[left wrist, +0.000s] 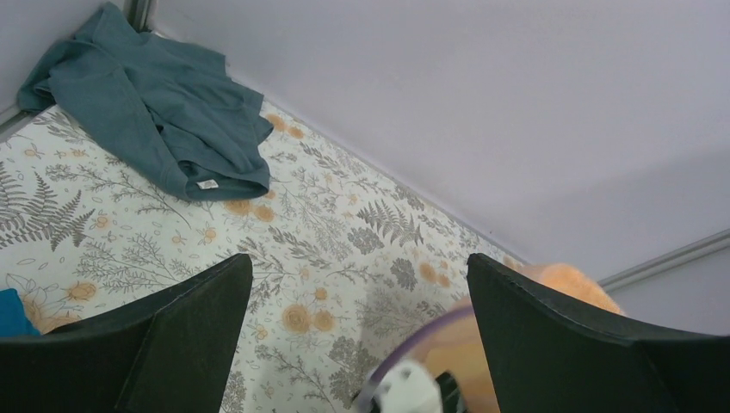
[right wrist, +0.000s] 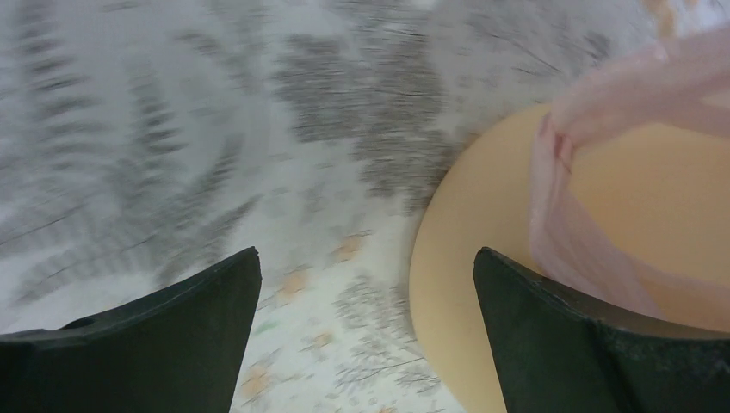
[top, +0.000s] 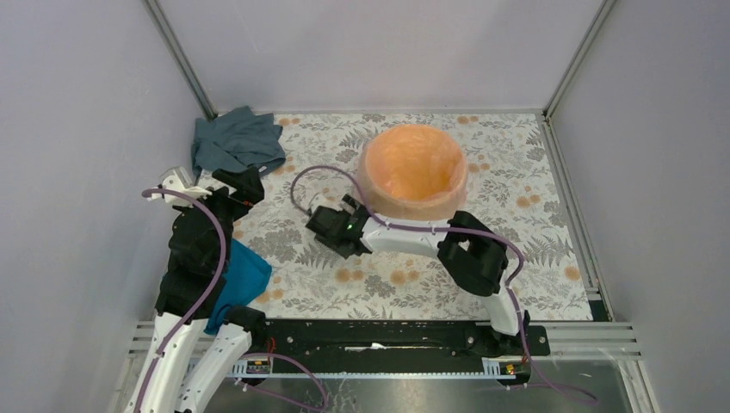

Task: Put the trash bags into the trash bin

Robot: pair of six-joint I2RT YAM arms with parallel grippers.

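We see the trash bin [right wrist: 463, 288] standing far and right of centre on the floral table [top: 534, 258], clear of the far wall and the right wall. The trash bag [top: 411, 168] is in it already: the pale pink film lines the inside and folds out over the rolled rim, hanging partway down the side. The right gripper [top: 351, 206] sits low just beside the bin's near-left side, its jaws spread wide with nothing between them; whether a finger touches the bin we cannot tell. The left gripper [top: 244, 182] is at the left, jaws likewise wide and empty, with the grey-blue cloth [top: 237, 142] bunched in the far left corner beyond it and the teal cloth [top: 244, 280] under its arm near the table's front edge. Bare table lies between the two grippers and near-right of the bin.
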